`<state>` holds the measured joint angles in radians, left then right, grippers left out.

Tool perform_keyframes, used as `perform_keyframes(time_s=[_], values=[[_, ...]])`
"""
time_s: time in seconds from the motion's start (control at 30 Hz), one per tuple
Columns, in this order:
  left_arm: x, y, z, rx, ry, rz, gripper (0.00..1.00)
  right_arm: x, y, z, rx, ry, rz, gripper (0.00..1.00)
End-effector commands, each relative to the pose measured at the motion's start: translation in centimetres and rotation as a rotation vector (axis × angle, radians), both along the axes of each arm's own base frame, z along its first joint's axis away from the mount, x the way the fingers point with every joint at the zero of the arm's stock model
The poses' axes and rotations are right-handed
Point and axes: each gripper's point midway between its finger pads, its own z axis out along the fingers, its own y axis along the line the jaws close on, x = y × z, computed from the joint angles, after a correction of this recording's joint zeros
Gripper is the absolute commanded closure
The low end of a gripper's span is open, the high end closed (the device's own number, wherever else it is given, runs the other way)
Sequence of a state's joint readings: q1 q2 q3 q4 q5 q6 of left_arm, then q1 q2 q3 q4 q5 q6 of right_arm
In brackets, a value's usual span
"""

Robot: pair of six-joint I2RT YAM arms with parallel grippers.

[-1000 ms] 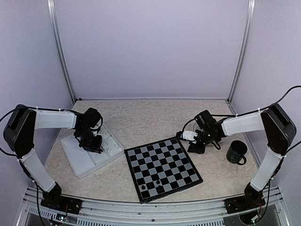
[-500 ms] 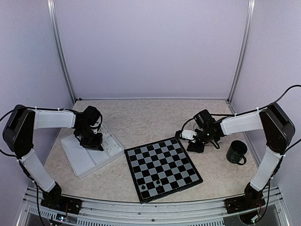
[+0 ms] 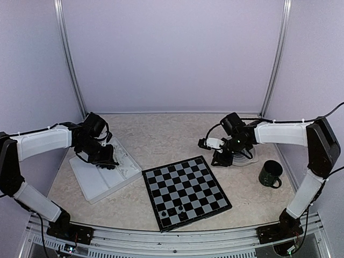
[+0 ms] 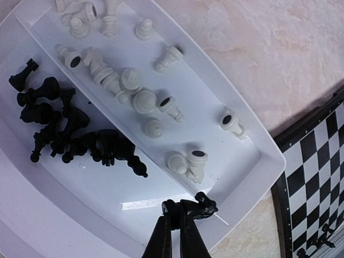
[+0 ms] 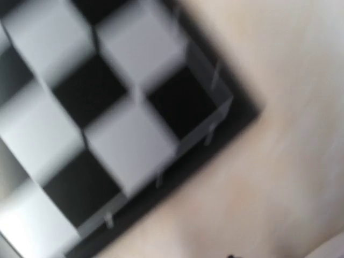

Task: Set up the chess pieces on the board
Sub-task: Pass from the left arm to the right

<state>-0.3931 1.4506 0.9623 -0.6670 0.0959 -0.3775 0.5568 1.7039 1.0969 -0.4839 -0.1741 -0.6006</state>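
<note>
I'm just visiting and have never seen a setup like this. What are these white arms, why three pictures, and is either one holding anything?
They are two robot arms setting up chess. The wide picture comes from a camera above; the others sit on each wrist. On the table lie the board with a few black pieces, a white tray of loose chess pieces, and a dark mug. The left gripper is closed on a small black piece over the tray. The right gripper hovers near the board's corner; its wrist picture is blurred, so its grip is unclear.
</note>
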Motion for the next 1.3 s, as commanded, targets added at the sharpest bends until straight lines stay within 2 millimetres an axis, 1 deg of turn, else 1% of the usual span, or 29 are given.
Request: perform_keyframes(time_s=[0.0, 0.07, 0.13, 0.2, 0.33, 0.43, 0.5, 0.63, 0.8, 0.97, 1.13, 1.2, 1.27], values=[[-0.1, -2.7, 3.0, -0.195, -0.092, -0.035, 0.94, -0.3, 5.1, 9.0, 0.294, 0.016, 0.037, 0.57], [-0.2, -4.3, 4.3, -0.286, -0.138, -0.048, 0.94, -0.4, 7.4, 12.6, 0.443, 0.054, 0.061, 0.56], [-0.1, -6.1, 6.1, -0.360, -0.194, -0.052, 0.94, -0.6, 9.4, 15.2, 0.563, 0.124, 0.076, 0.56], [0.2, -8.1, 8.2, -0.422, -0.264, -0.063, 0.94, -0.3, 11.4, 17.0, 0.654, 0.201, 0.080, 0.56], [0.7, -12.1, 11.9, -0.545, -0.384, -0.071, 0.94, -0.4, 14.9, 18.7, 0.771, 0.385, 0.075, 0.56], [1.3, -14.3, 13.6, -0.604, -0.430, -0.076, 0.93, -0.9, 17.1, 18.7, 0.805, 0.508, 0.063, 0.54], [1.8, -15.8, 14.4, -0.627, -0.446, -0.103, 0.93, -1.3, 18.2, 18.5, 0.808, 0.561, 0.065, 0.54], [2.2, -17.9, 14.5, -0.617, -0.446, -0.134, 0.92, -2.3, 19.7, 17.5, 0.792, 0.612, 0.071, 0.53], [2.1, -19.7, 14.3, -0.624, -0.428, -0.163, 0.92, -2.8, 20.6, 16.8, 0.787, 0.634, 0.075, 0.54], [1.9, -20.4, 14.0, -0.624, -0.417, -0.178, 0.92, -2.8, 20.9, 16.8, 0.799, 0.643, 0.074, 0.57], [1.9, -20.5, 13.4, -0.617, -0.402, -0.179, 0.92, -2.4, 20.9, 16.8, 0.806, 0.640, 0.052, 0.65], [1.9, -20.6, 13.4, -0.619, -0.400, -0.183, 0.92, -2.2, 20.9, 16.5, 0.805, 0.638, 0.037, 0.69], [1.8, -20.6, 13.2, -0.617, -0.396, -0.185, 0.92, -2.1, 20.8, 16.2, 0.802, 0.637, 0.021, 0.71]])
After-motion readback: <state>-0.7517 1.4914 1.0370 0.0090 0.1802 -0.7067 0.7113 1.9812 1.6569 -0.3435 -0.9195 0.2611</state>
